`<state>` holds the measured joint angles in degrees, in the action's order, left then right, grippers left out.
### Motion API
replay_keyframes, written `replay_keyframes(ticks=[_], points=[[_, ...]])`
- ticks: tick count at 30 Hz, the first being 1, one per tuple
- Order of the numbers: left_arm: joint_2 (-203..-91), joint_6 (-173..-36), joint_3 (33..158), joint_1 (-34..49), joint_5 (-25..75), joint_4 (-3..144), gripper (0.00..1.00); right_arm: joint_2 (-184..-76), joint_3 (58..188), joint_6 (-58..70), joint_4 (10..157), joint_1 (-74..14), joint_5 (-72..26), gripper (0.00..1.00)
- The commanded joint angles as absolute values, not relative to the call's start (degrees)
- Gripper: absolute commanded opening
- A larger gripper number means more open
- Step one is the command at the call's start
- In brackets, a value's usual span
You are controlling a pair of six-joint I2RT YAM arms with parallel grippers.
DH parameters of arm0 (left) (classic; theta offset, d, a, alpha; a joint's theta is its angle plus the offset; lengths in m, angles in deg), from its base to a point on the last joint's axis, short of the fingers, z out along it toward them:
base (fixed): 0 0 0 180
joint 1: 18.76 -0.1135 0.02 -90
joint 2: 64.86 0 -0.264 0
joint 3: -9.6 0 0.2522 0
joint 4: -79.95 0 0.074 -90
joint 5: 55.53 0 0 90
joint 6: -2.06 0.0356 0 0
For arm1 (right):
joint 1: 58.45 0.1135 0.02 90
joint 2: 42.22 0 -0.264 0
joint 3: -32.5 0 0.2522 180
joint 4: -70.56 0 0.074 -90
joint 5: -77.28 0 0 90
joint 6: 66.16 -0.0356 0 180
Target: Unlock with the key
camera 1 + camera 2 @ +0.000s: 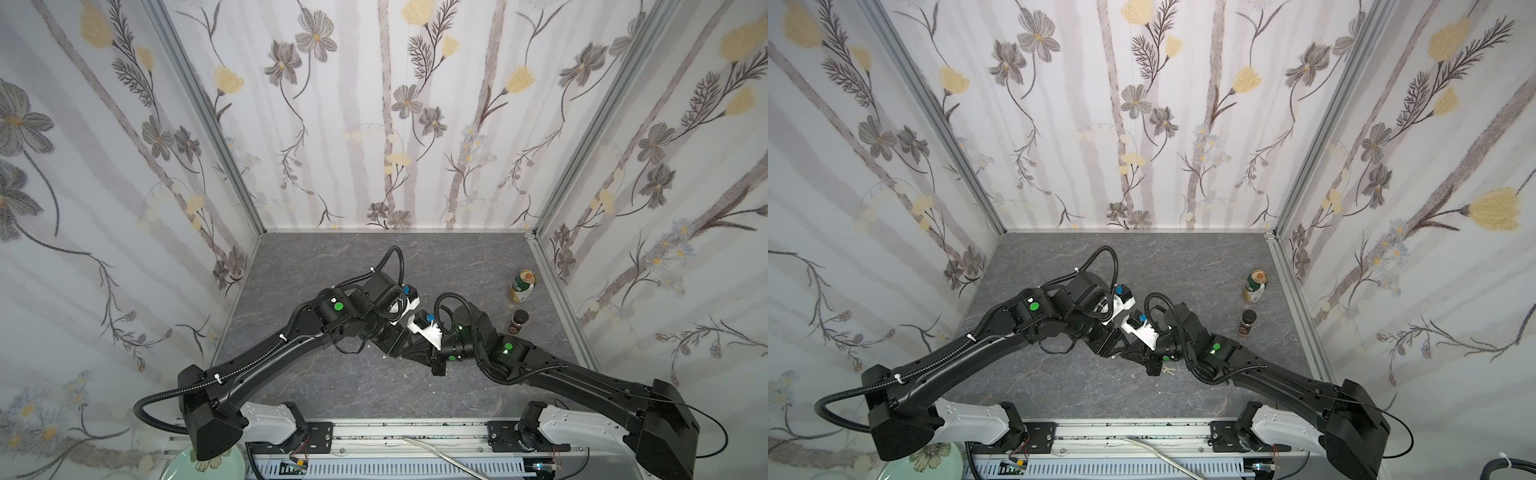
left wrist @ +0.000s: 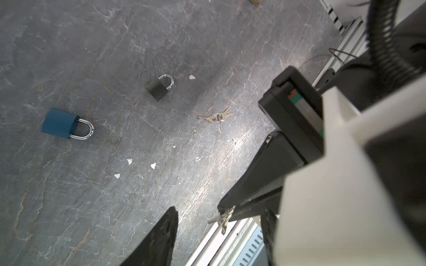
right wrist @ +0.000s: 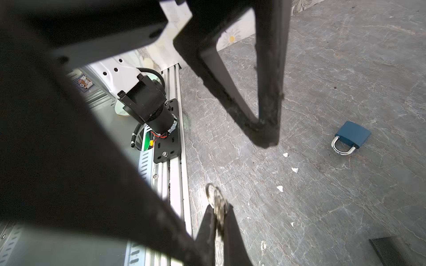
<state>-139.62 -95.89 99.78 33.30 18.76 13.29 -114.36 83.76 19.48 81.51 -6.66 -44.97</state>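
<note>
small metal keys on a thin round ring (image 3: 214, 195) hang pinched in the closed, tapered black tips of the right claw (image 3: 217, 213). the left claw (image 2: 219, 210) brackets those tips, its jaws apart and empty. on the veined grey stone-look table (image 2: 92, 207) lie a second brassy key bunch (image 2: 216, 116), a blue padlock (image 2: 61, 124) and a dark grey padlock (image 2: 158, 88).

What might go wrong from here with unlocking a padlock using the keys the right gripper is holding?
The right gripper pinches the key bunch with keys dangling, so a blade may not line up with a keyhole.
The blue padlock and black padlock lie loose on the table; a push may just slide them.
A second key set lies on the table, so the held keys may be the wrong ones.
</note>
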Motion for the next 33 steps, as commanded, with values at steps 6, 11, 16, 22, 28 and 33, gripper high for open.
replay_keyframes(ticks=[6,11,16,22,28,33], points=[[-128.8,-106.6,92.9,26.4,20.9,27.2,0.68,-109.3,78.5,13.0,70.1,-6.8,-39.3,0.00],[-124.0,-114.1,87.3,19.1,16.4,33.3,0.69,-105.1,75.4,7.9,64.7,-7.6,-34.5,0.00],[-121.4,-121.7,80.6,14.1,11.0,41.2,0.69,-101.1,72.6,1.6,59.5,-7.9,-29.3,0.00],[-120.4,-128.4,74.4,12.2,3.5,53.0,0.52,-97.3,68.9,-6.0,52.0,-9.1,-27.0,0.00],[-120.2,-136.5,67.4,12.3,-6.6,70.7,0.46,-95.6,66.9,-11.6,44.6,-9.7,-27.9,0.00],[-120.9,-143.6,62.4,13.3,-10.5,86.0,0.50,-97.0,66.4,-14.8,39.8,-10.1,-29.7,0.00]])
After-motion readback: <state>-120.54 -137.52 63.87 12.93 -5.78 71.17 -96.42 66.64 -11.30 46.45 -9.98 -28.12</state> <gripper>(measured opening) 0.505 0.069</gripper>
